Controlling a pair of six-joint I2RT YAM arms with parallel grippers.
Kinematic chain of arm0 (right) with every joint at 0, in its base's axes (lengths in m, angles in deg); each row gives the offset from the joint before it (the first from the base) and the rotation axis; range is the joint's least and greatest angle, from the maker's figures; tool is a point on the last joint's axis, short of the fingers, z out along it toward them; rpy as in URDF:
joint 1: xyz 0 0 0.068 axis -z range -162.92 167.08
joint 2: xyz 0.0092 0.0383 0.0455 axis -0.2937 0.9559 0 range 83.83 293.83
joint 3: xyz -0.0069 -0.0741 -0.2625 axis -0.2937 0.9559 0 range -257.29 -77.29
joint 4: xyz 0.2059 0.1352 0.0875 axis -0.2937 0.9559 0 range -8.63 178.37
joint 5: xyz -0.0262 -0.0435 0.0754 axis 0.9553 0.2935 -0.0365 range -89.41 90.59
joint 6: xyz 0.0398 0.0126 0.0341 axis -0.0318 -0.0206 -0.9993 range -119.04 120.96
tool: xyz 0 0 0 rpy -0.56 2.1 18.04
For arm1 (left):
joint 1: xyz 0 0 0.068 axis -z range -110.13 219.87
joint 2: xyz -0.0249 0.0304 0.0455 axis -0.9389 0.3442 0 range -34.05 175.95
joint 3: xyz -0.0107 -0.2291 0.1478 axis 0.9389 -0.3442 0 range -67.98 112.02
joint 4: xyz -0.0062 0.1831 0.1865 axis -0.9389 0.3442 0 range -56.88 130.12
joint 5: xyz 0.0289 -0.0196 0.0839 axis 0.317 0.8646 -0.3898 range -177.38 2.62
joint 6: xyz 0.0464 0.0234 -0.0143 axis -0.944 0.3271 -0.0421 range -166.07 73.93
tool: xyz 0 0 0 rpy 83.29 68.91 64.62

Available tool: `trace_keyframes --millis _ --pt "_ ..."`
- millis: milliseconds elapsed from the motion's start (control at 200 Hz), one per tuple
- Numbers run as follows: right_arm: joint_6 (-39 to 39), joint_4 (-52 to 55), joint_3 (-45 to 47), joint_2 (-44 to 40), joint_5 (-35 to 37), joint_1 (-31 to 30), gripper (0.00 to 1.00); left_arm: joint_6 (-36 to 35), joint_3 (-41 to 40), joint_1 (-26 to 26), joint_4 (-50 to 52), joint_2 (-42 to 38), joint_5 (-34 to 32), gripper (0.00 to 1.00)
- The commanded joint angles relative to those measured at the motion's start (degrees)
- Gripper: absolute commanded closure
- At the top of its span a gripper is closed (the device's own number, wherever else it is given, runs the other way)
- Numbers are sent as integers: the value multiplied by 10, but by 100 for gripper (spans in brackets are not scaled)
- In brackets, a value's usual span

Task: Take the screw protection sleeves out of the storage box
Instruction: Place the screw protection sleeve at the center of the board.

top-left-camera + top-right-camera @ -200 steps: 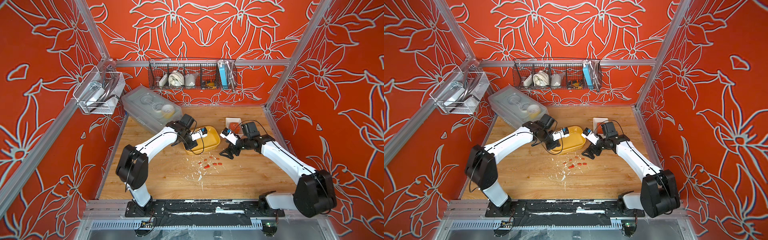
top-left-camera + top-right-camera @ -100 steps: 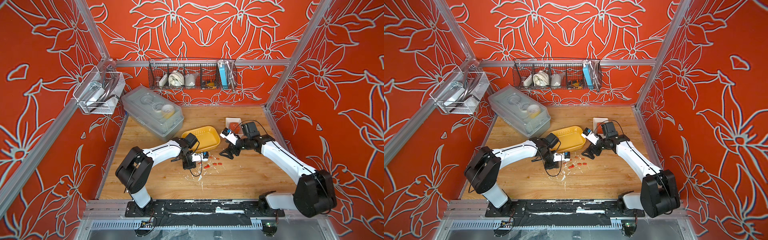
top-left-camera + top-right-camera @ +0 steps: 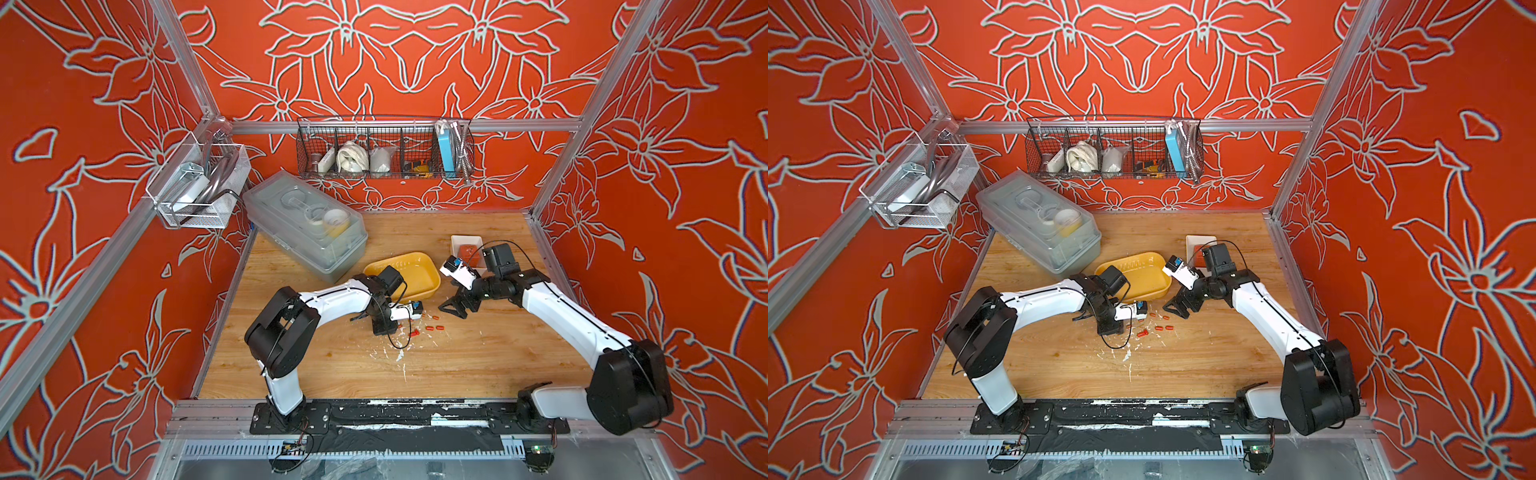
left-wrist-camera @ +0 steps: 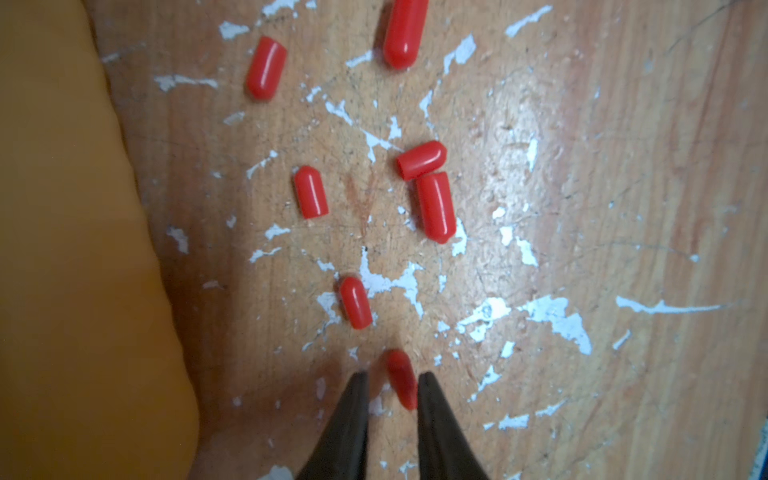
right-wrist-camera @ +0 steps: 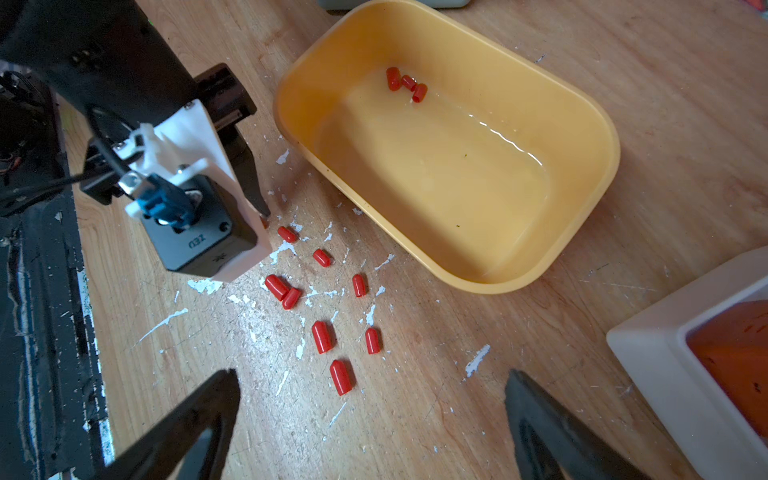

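The yellow storage box sits mid-table and holds three red screw protection sleeves at one end. Several more sleeves lie scattered on the wood in front of the box. My left gripper points down at the table beside this scatter, its fingertip at the wood. Its jaws stand slightly apart, open, with one blurred sleeve loose between them. My right gripper hovers wide open just right of the scatter, empty.
A small white bin with an orange block stands right of the box. A large clear lidded box lies at the back left. Wire baskets hang on the back wall and left wall. White scuffs mark the wood.
My left arm has swung from over the yellow box down to the table in front of it, and its jaws have parted around a sleeve. The right arm has stayed still.
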Motion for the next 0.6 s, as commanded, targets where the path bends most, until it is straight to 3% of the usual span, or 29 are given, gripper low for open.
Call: trace_keyframes --millis 0,335,595 --pt "1 3 6 -7 0 0 2 1 18 2 43 -25 7 70" --pt "-1 2 -1 -10 -5 0 2 8 76 -37 112 -99 45 65" --pt "35 52 -80 38 -23 -3 2 42 130 -69 63 -53 -75 64"
